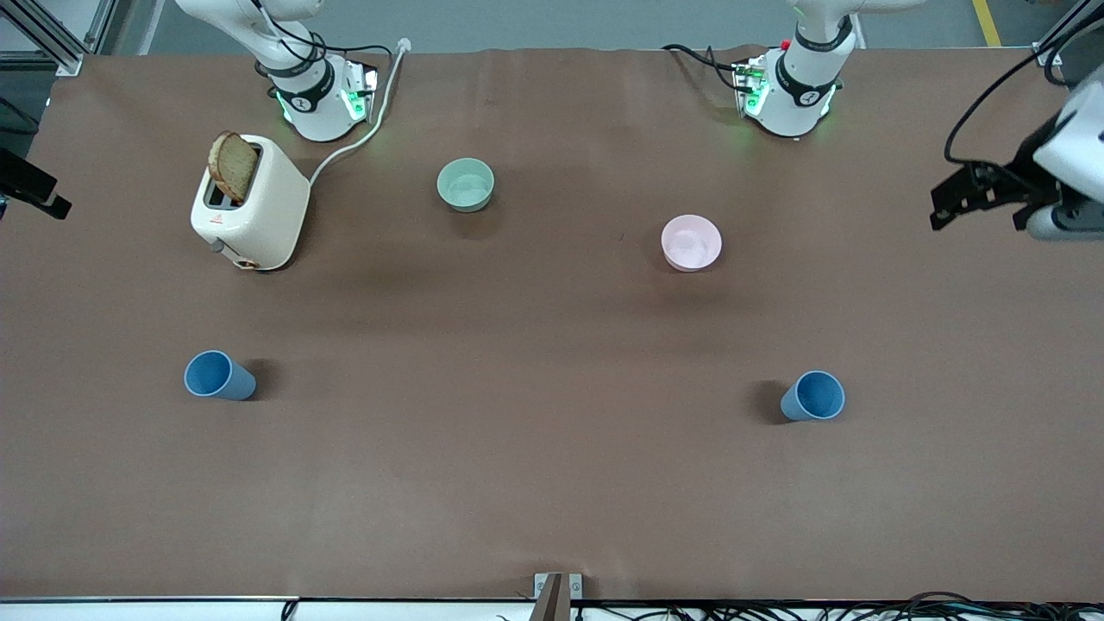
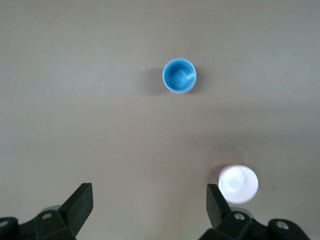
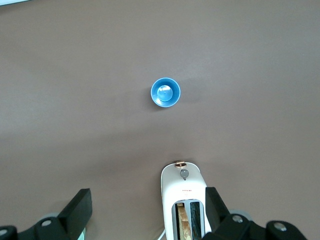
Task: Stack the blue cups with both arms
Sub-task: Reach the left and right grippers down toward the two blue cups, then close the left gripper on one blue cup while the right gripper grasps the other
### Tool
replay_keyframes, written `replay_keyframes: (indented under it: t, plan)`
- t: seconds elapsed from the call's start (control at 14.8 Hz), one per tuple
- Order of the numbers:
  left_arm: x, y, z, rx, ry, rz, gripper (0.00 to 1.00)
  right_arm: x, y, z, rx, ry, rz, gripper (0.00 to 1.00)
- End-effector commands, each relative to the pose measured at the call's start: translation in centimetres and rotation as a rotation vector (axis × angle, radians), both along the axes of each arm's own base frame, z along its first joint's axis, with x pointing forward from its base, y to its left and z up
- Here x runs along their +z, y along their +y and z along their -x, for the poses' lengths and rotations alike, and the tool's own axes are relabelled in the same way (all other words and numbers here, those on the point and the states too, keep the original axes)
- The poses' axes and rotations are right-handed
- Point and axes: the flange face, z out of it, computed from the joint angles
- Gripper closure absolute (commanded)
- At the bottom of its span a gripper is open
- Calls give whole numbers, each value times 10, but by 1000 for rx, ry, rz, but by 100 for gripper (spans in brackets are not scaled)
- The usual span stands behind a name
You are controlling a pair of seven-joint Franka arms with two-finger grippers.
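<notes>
Start state, nothing gripped, stack not yet begun.

- Right gripper: held high over the right arm's end of the bench, roughly above the toaster. Jaws spread wide, empty. Probably parked there so the wrist camera takes in its cup.
- Toaster: one bread slice is seen sticking up out of a slot; the other slot looks empty. Not part of the task.
- Blue cup A: upright on the bench at the right arm's end, nearer the front camera than the toaster, mouth up, empty. Well apart from everything, so an open approach is expected.
- Green bowl: between the arm bases, appears empty.
- Pink bowl: toward the left arm's end, a little nearer the camera than the green one, appears empty.
- Blue cup B: upright, mouth up, empty, nearer the camera than the pink bowl.
- Left gripper: held high over the left arm's end of the bench, near the pink bowl. Jaws spread wide, empty.

Cups sit one per arm's end, well apart, so one pick by each arm is judged likely.
</notes>
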Motion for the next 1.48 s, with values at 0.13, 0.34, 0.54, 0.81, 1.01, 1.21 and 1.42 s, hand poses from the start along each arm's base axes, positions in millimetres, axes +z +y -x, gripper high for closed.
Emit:
replay_keyframes:
  t: [0.13,0.34,0.54,0.81,1.01,1.21,1.42]
  plan:
    - [-108,13,-83,5,-29,-4,0,0,1,-1,0,-4,-2,0]
    - [-197,16,-119,21,-19,7,0,-7,-1,-6,8,-4,-1,0]
    - [-263,21,-130,42,27,26,0,-52,-6,-31,43,46,-1,0]
    - [-313,12,-126,32,107,24,2,-147,-16,-80,93,96,-61,0]
    - [-332,12,-127,33,128,27,13,-225,-32,-98,196,96,-70,0]
    - [-350,5,-128,23,143,28,23,-275,-45,-108,192,107,-71,0]
    - [-361,4,-129,22,137,29,42,-318,-63,-119,214,98,-48,0]
